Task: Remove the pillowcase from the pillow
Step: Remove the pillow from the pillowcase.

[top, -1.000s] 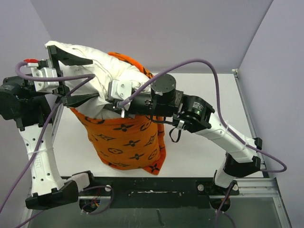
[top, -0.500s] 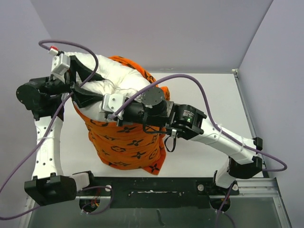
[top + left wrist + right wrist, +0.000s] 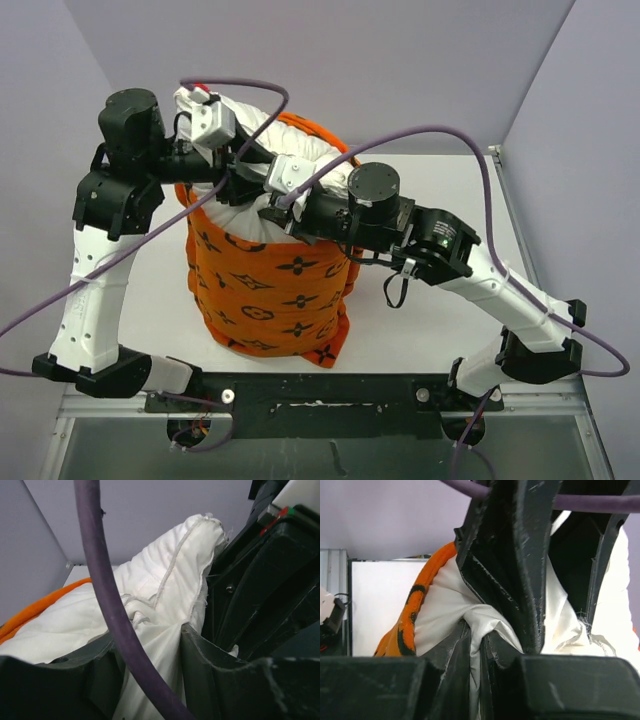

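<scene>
Two grips on the pillow (image 3: 312, 148): left pincer (image 3: 150, 655) and right pincer (image 3: 479, 645) each clamp a fold, just beside one another. The pillowcase (image 3: 270, 290) sits below them.

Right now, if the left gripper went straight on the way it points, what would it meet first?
The pillow: its white fabric lies between the left gripper's fingers. Just behind it, the right gripper seems next, though depth is unclear.

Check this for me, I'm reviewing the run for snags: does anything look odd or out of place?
A purple cable hangs straight across the left wrist view, close to the left gripper. Both it and the right gripper pinch the white pillow; neither holds the orange pillowcase. The pillow's corner seam looks frayed.
</scene>
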Robot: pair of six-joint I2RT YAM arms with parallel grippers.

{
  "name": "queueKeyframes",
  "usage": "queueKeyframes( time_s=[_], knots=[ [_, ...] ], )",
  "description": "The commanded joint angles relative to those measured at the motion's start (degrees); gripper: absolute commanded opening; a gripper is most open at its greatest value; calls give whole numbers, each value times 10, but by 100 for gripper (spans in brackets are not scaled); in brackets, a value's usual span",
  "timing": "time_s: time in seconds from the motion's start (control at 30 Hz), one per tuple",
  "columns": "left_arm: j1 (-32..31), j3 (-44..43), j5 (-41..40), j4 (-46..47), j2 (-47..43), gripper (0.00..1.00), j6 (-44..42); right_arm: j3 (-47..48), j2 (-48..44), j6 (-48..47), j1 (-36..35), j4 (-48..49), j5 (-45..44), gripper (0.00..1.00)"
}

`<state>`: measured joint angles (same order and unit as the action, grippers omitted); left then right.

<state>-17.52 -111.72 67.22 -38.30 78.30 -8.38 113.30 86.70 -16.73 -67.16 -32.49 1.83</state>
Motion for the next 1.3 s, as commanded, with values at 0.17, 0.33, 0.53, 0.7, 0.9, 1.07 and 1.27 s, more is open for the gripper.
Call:
queueKeyframes(
  time_s=[0.17, 0.33, 0.53, 0.7, 0.9, 1.07, 1.27],
  knots=[
    [-78, -180, -462, -216, 39, 0, -264, -85, -75, 161, 43, 184, -43, 45],
    [-79, -262, -434, -161, 50, 0, -252, -182, -168, 225, 45, 190, -219, 81],
    [-81, -237, -403, -137, 33, 0, -227, -311, -282, 331, 50, 160, -371, 87],
    [-81, -178, -401, -116, 1, 0, -241, -376, -338, 338, 50, 177, -390, 81],
    [-82, -146, -366, -147, -1, 0, -228, -296, -256, 311, 80, 98, -427, 88],
    [-81, 36, -419, -89, -24, 48, -268, -332, -235, 465, 305, 59, -282, 99],
    [-69, 96, -409, -86, 52, 96, -266, -335, -138, 518, 524, 68, -90, 98]
  ],
)
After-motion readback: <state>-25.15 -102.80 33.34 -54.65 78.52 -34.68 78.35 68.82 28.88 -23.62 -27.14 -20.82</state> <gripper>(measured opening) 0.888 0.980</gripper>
